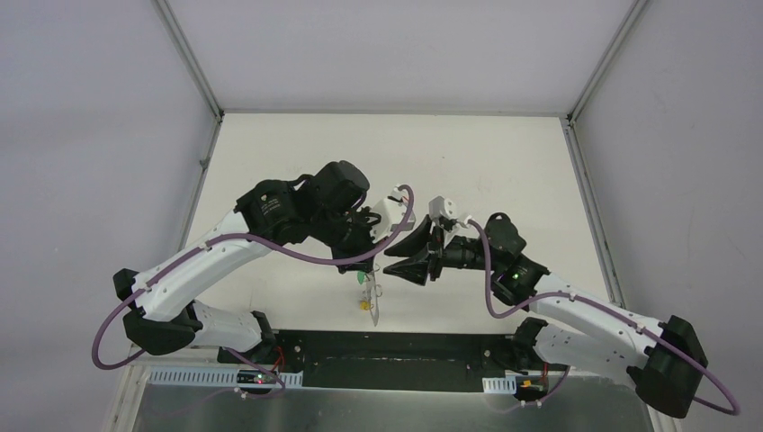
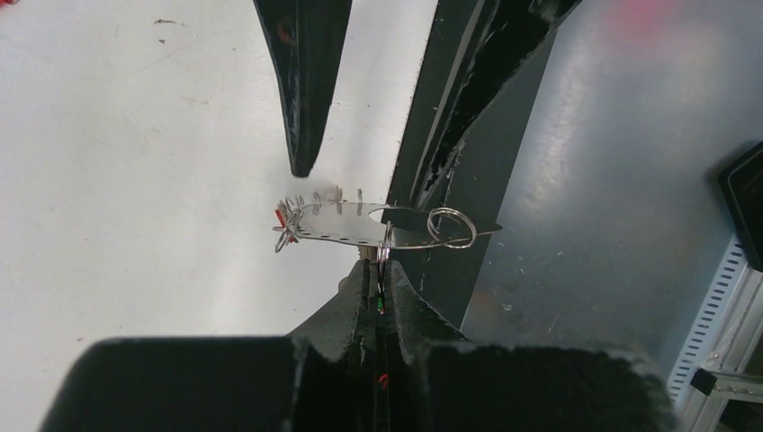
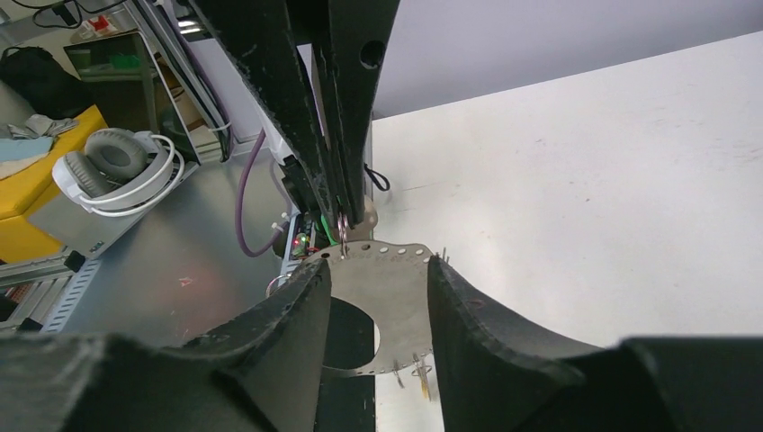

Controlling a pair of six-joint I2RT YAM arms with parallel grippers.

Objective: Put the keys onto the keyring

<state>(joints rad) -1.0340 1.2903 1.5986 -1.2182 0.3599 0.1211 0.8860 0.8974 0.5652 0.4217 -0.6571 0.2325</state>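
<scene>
The keyring [image 1: 370,295] is a thin flat grey metal plate with small holes along its rim. It hangs in the air under my left gripper [image 1: 360,268]. In the left wrist view my left gripper [image 2: 380,270] is shut on the small loop of a key with a green tag [image 2: 381,301], and that loop goes through the keyring's [image 2: 351,227] rim. Other keys hang from the rim, with a red tag [image 2: 282,225] and a yellow tag [image 1: 363,306]. My right gripper [image 1: 389,263] is open. Its tips [image 3: 373,270] are still short of the keyring's [image 3: 387,288] flat face.
A black base plate [image 1: 387,346] and a bare metal shelf [image 1: 378,409] lie at the near edge. White headphones [image 3: 117,171] sit off the table. Metal frame posts [image 1: 189,54] stand at the back corners.
</scene>
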